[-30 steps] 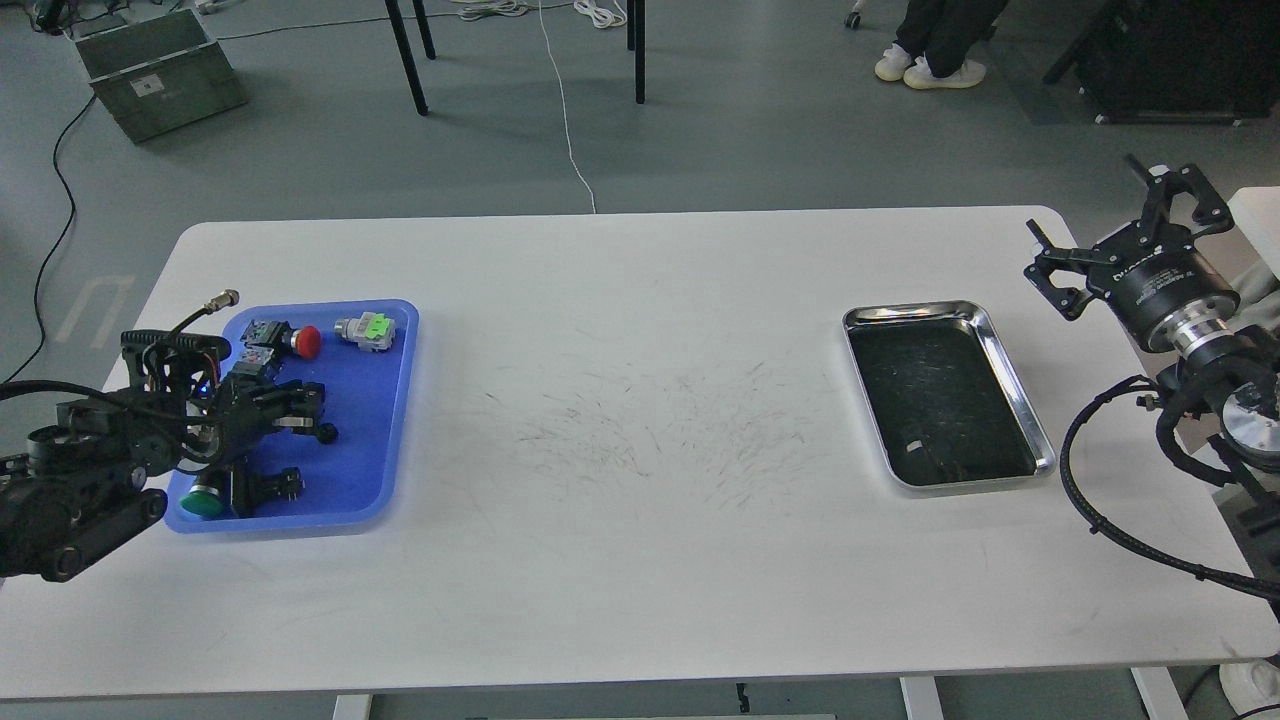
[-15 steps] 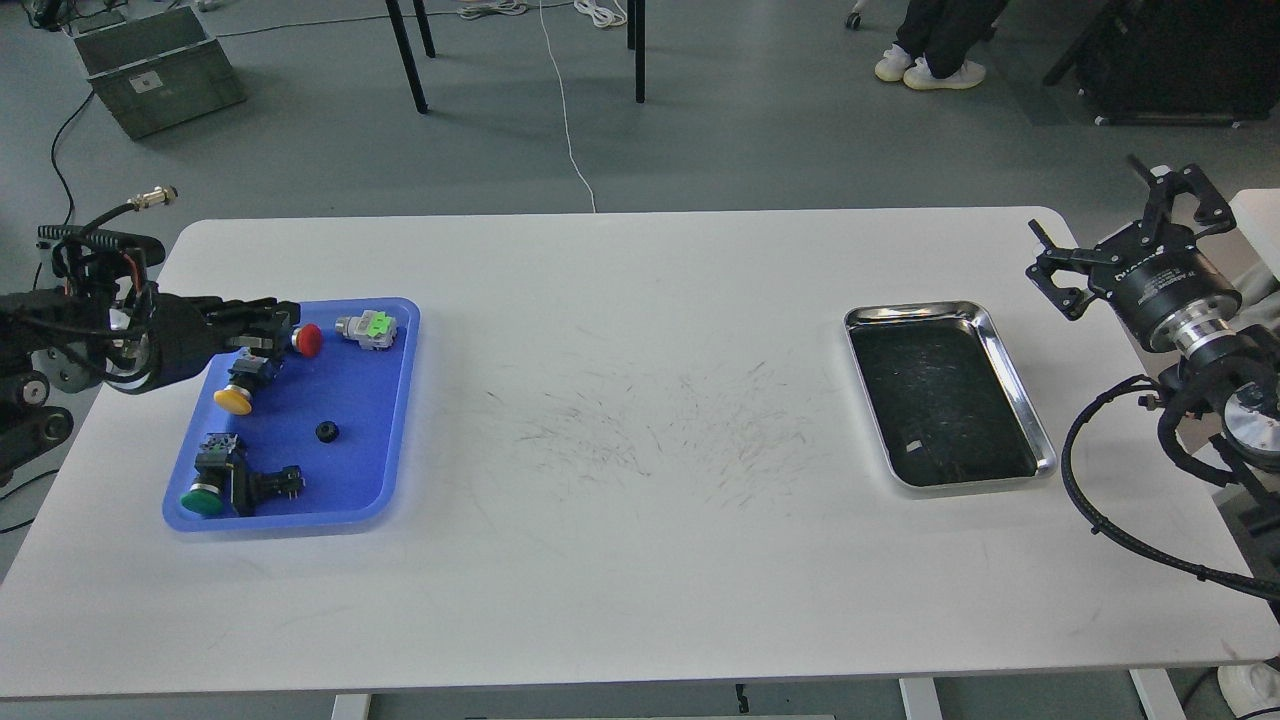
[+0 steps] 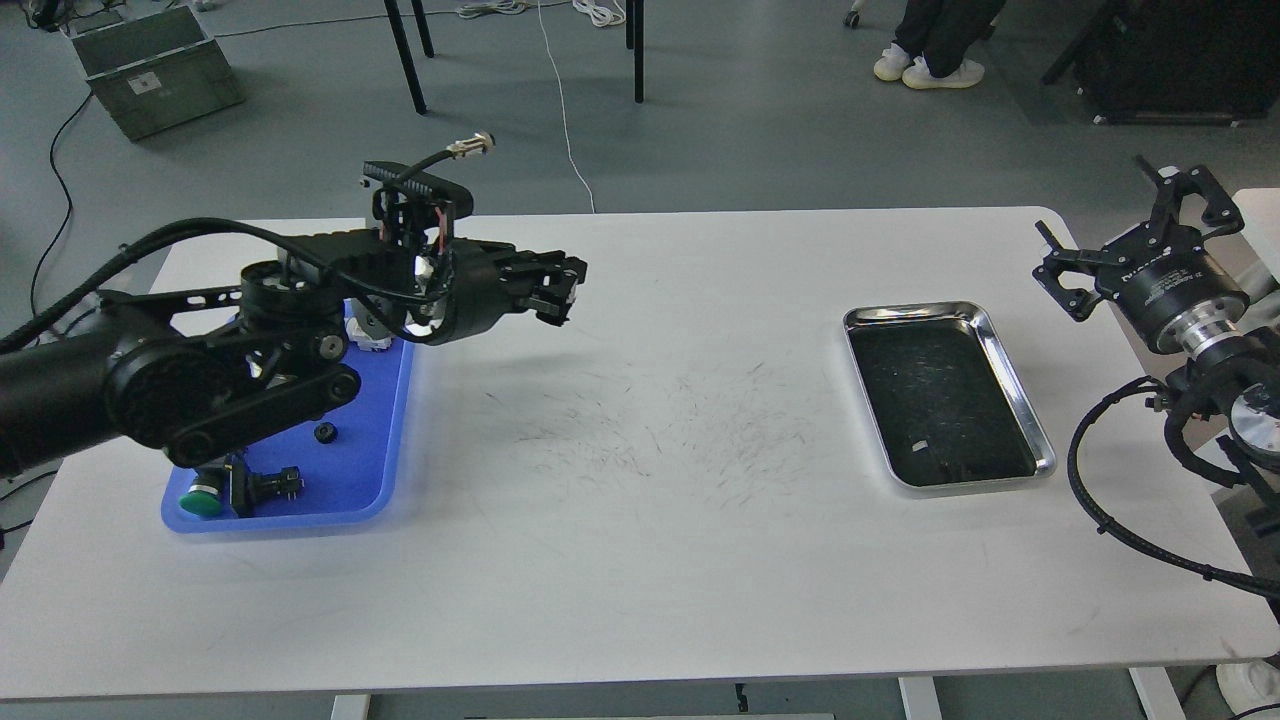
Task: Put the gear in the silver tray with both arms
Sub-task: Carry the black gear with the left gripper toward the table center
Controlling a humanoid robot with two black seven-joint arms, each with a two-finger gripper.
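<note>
The silver tray (image 3: pixel 1008 370) lies empty at the right of the white table. A small black gear (image 3: pixel 325 432) lies in the blue tray (image 3: pixel 372 455) at the left. My left arm reaches out over the table, and its gripper (image 3: pixel 560 288) hangs in the air to the right of the blue tray, well away from the gear. Its dark fingers overlap, so I cannot tell whether they are apart. My right gripper (image 3: pixel 1090 200) is open and empty above the table's far right edge, beyond the silver tray.
The blue tray also holds a green push button (image 3: pixel 204 501) and a black part (image 3: pixel 270 484); my left arm hides other parts. Chair legs, cables and a grey crate (image 3: pixel 150 65) are on the floor behind the table.
My left arm has lifted out of the blue tray, pulled back, then swung right over the table. The gear has stayed in the blue tray. The right arm has barely moved.
</note>
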